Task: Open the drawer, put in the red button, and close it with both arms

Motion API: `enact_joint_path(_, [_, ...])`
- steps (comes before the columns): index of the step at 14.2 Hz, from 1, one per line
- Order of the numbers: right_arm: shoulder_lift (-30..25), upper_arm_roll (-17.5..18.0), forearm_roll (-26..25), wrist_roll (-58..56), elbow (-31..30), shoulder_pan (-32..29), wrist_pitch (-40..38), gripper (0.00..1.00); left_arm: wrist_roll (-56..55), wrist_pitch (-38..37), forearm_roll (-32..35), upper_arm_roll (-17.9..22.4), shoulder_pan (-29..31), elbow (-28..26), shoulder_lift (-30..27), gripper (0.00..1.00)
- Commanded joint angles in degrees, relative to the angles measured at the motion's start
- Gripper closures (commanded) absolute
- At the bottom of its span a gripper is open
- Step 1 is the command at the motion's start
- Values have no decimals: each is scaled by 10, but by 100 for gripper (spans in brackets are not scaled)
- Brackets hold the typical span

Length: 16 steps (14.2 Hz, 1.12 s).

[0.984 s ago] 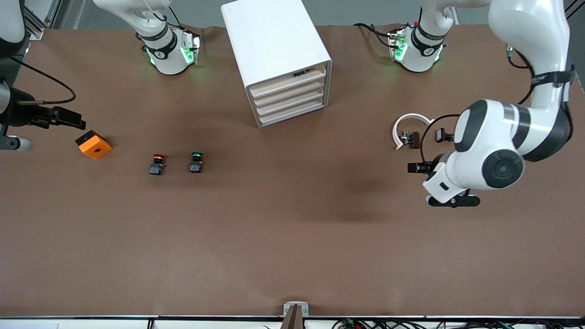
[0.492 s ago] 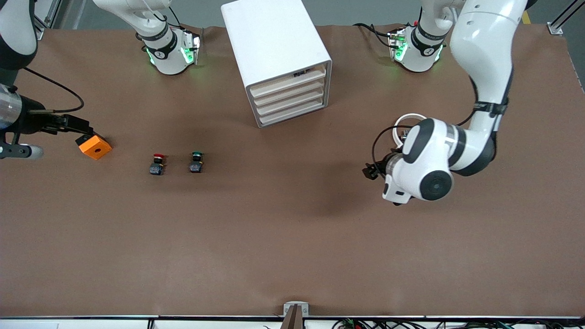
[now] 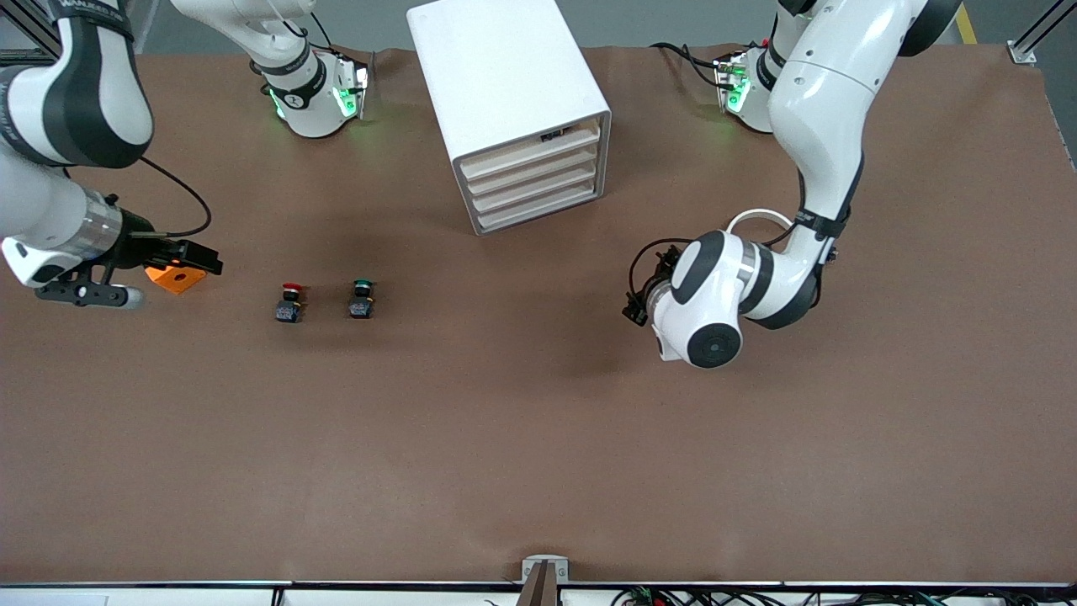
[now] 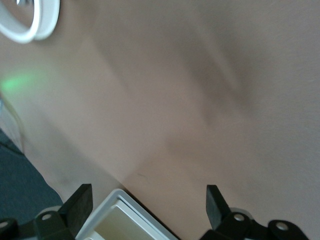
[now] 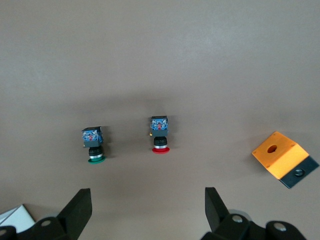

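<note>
The white cabinet [image 3: 509, 93] stands at the back middle, its four cream-fronted drawers [image 3: 534, 181] all shut. The red button [image 3: 290, 301] lies on the mat beside the green-capped button [image 3: 363, 300], nearer the front camera than the cabinet. My right gripper [image 3: 200, 257] is open and empty over the orange cube [image 3: 172, 279], toward the right arm's end from the red button. Its wrist view shows the red button [image 5: 160, 132] between the open fingers [image 5: 80, 206]. My left gripper [image 3: 635, 305] is open and empty above the mat, toward the left arm's end from the cabinet. A cabinet corner [image 4: 125, 220] shows in the left wrist view.
A white ring part [image 3: 757, 220] lies on the mat under the left arm; it also shows in the left wrist view [image 4: 25, 22]. The green button [image 5: 93, 145] and orange cube [image 5: 282, 157] flank the red button in the right wrist view. Both arm bases stand beside the cabinet.
The left arm has swung from the left arm's end toward the table's middle and the cabinet. The right gripper has moved over the orange cube toward the buttons.
</note>
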Motion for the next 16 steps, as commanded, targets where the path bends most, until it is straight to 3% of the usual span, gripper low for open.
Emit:
enact_joint_path(1, [-30,0,6,23,-92,10,83,0,-109,1,-24,4,-25,13,13,0])
enact_joint_path(5, [-20,0,5,76,-149,43,182,0,-267,2,-84,4,-76,13,13,0])
enact_joint_path(8, [9,0,1,80,-162,45,230,0,-272,-4,-185,4,-85,9,22,0])
enact_joint_path(13, [81,-1,-1,80,-180,42,324,0,-302,-48,-211,3,-98,8,27,0])
enact_joint_path(16, [114,-1,-5,80,-202,42,392,0,-335,-85,-269,3,-96,8,38,0])
